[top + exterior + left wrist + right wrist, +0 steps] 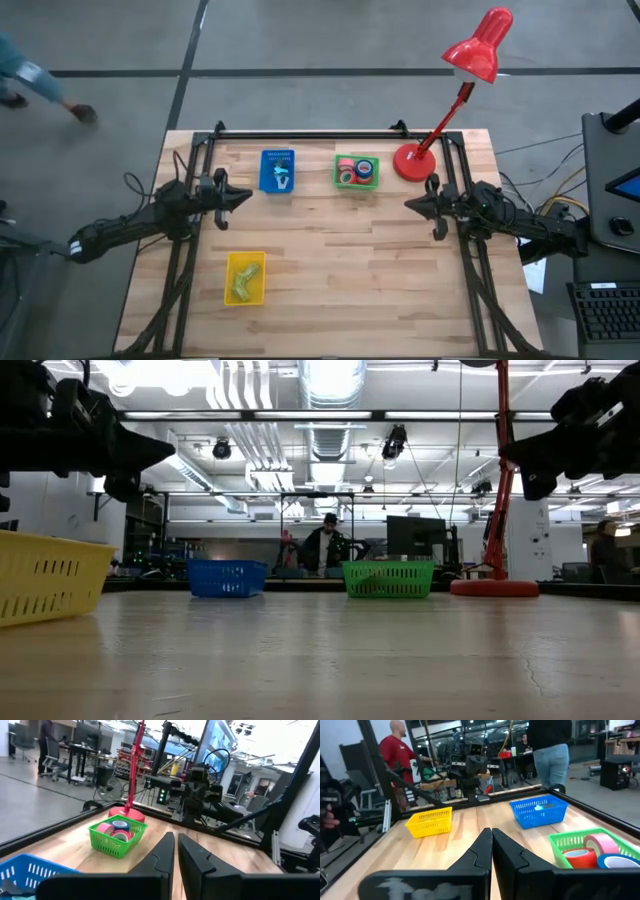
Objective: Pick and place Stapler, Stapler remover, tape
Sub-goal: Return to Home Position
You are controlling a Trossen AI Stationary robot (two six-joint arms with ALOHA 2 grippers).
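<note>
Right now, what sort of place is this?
Probably a robotics lab or workshop: the left arm and right arm wait at the sides of a wooden table, with exposed ceiling ducts overhead and a monitor behind.

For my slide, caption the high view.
Left end effector and right end effector hover shut; tape rolls in green basket.

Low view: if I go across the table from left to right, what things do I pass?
Yellow basket → blue basket → green basket → red lamp base.
</note>
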